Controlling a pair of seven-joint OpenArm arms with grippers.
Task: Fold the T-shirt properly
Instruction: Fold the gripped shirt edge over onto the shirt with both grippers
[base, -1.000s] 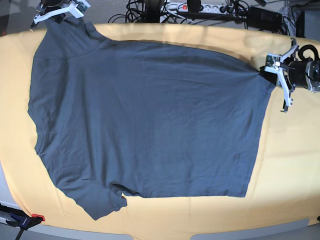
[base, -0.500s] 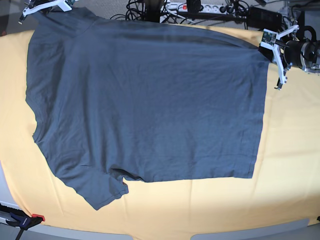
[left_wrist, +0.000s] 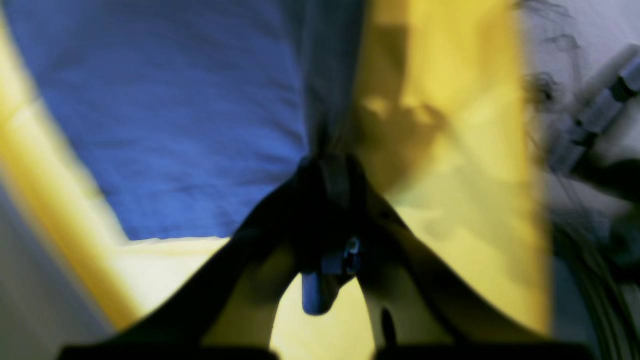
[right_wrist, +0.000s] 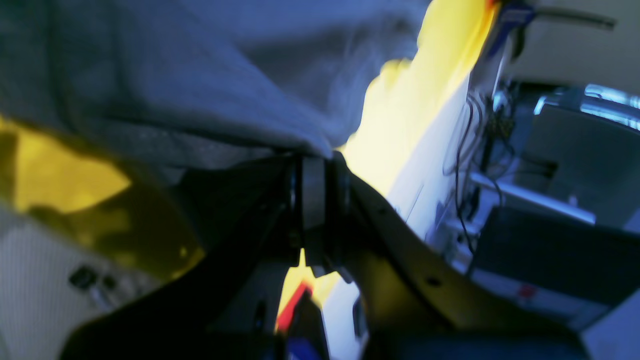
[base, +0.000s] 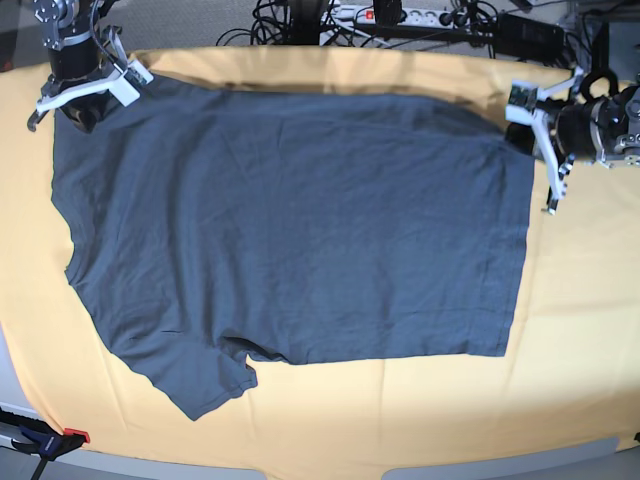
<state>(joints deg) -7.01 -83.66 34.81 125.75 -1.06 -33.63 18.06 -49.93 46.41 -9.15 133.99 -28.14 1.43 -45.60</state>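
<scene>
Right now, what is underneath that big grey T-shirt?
The T-shirt lies spread on a yellow cloth, which shows all around it. Whatever lies under the shirt's middle is covered and cannot be seen.

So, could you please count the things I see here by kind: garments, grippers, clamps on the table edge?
T-shirt: 1
Grippers: 2, the left gripper and the right gripper, each shut on the T-shirt
Clamp: 1
Total: 4

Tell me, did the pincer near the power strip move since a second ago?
Yes. The left pincer has moved only a little, still holding the T-shirt corner.
</scene>
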